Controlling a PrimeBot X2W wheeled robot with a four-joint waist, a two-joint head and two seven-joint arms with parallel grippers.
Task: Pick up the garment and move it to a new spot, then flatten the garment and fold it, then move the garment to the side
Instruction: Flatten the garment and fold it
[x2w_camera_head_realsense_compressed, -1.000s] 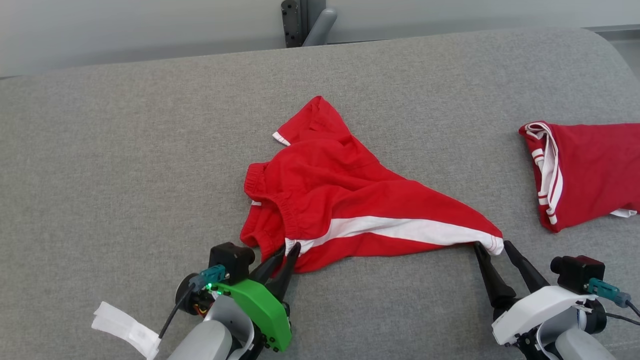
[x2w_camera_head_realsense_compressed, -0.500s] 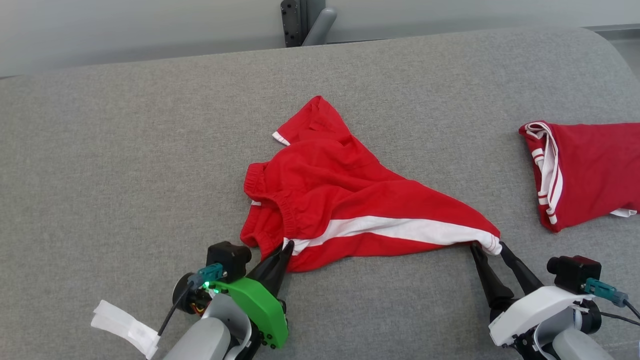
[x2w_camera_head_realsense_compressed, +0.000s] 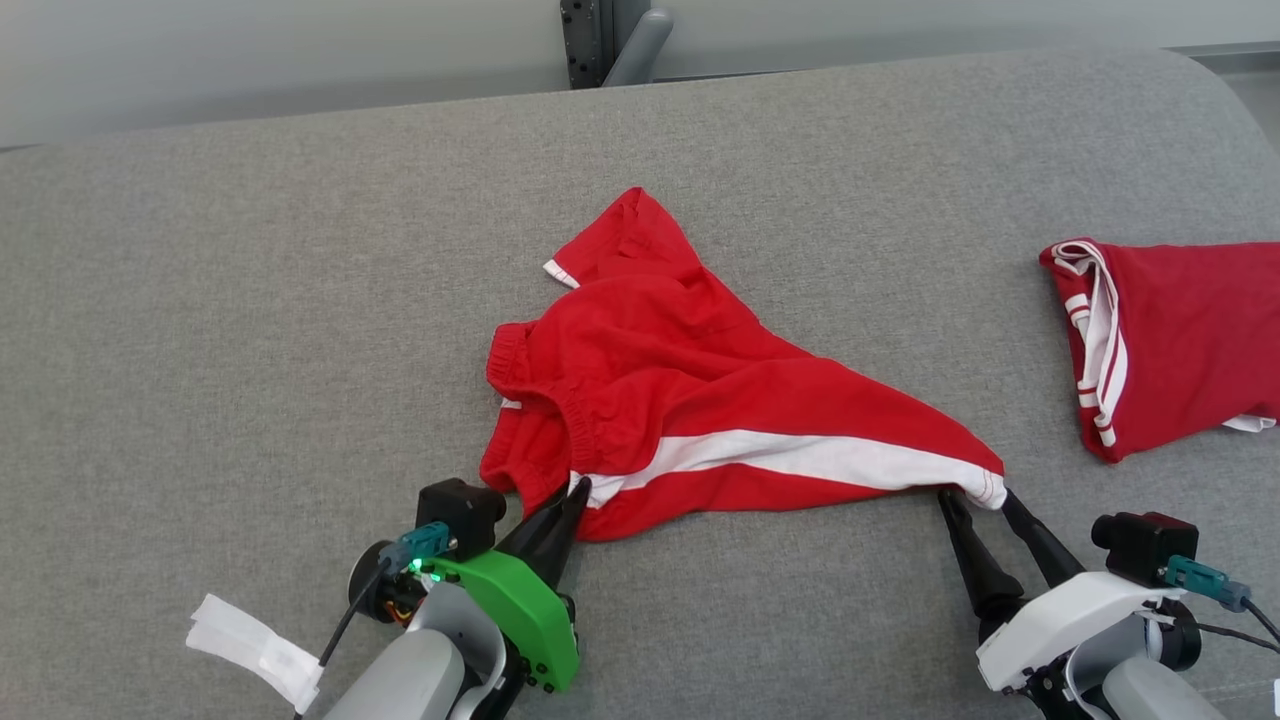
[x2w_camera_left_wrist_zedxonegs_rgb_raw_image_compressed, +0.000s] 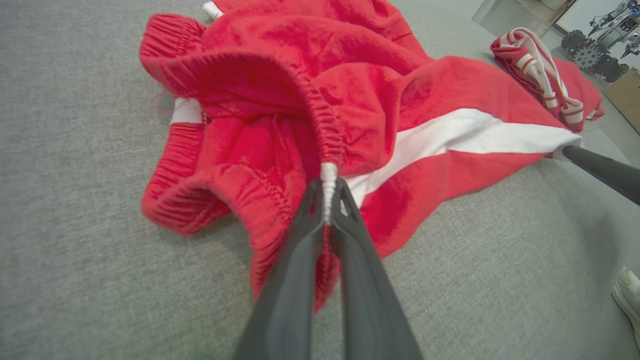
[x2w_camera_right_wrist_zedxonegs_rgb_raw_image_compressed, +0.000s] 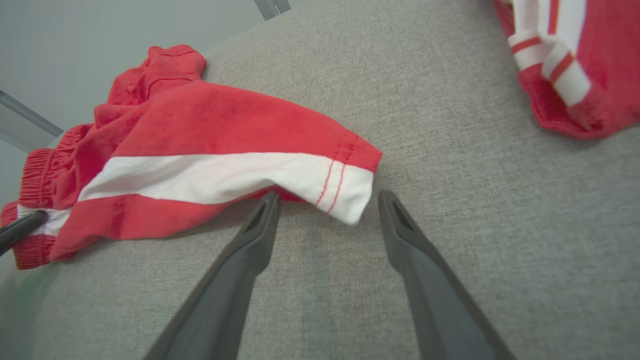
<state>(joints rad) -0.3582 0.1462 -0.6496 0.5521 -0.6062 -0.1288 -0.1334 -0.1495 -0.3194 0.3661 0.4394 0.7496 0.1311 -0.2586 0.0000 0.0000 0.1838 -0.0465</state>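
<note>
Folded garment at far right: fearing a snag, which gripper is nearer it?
Right. The right gripper stands open, left of the folded garment; the left gripper is farther left, shut on the shorts.

- A red garment is lying crumpled on the grey surface.
- The left gripper, at its 7 o'clock, is pinching the waistband.
- The right gripper, at its 4 o'clock, is standing spread at the hem corner.
- A second red garment is lying at 3 o'clock, well apart.

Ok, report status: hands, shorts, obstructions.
Left hand shut on red shorts at waistband. Right hand open around leg hem, not gripping. Second red garment apart at right, not blocking.
</note>
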